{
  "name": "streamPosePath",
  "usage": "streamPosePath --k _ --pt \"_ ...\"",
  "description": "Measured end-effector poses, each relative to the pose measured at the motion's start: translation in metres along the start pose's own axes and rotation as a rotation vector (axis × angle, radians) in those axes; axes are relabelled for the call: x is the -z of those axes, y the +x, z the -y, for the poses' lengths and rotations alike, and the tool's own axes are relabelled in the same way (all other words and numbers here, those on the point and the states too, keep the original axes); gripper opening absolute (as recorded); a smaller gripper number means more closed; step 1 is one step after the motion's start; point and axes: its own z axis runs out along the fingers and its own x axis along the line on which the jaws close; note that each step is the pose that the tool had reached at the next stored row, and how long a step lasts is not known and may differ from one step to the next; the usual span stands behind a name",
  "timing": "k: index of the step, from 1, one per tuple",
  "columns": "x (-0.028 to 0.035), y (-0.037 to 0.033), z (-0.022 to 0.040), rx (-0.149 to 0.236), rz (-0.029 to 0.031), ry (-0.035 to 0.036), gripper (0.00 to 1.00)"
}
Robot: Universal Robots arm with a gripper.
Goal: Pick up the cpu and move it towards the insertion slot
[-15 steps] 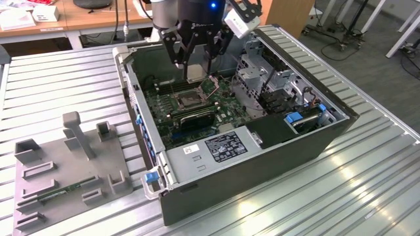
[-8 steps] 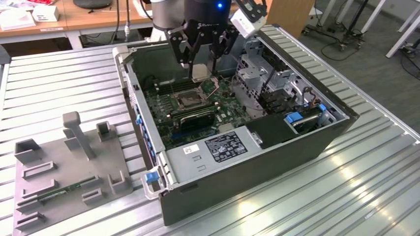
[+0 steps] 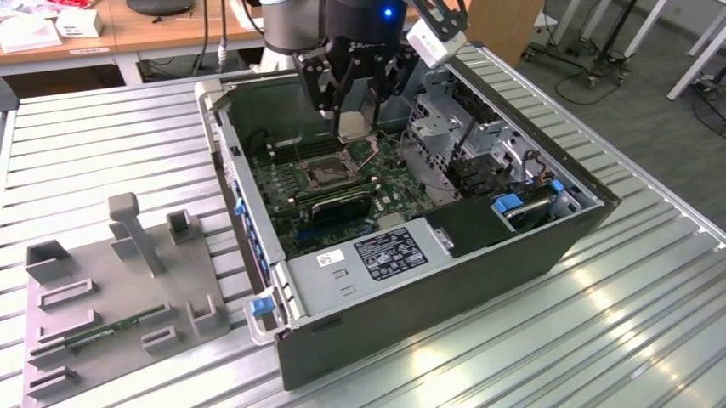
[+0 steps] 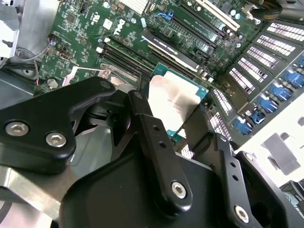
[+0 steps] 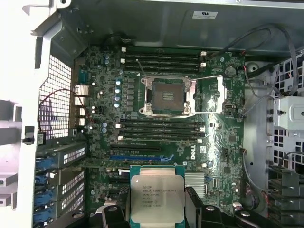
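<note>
First wrist view, silver-topped cpu (image 5: 156, 198), green-edged

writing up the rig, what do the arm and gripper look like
The gripper is matte black: thick, rounded linkage bars joined by silver hex-socket bolts, ending in flat black fingers, on a brushed silver mounting plate. In the exterior view the arm is light grey with a dark wrist section carrying a lit blue indicator and a white angular block beside it.

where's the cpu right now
The cpu is held between the gripper's fingers above the green motherboard inside the open computer case, short of the empty insertion slot in the first wrist view.
</note>
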Motion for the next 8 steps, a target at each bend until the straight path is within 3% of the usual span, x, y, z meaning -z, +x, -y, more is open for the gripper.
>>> streamPosePath --k 8 --pt "-0.0002 -0.0002 0.0000 0.000 0.0000 -0.0001 0.54"
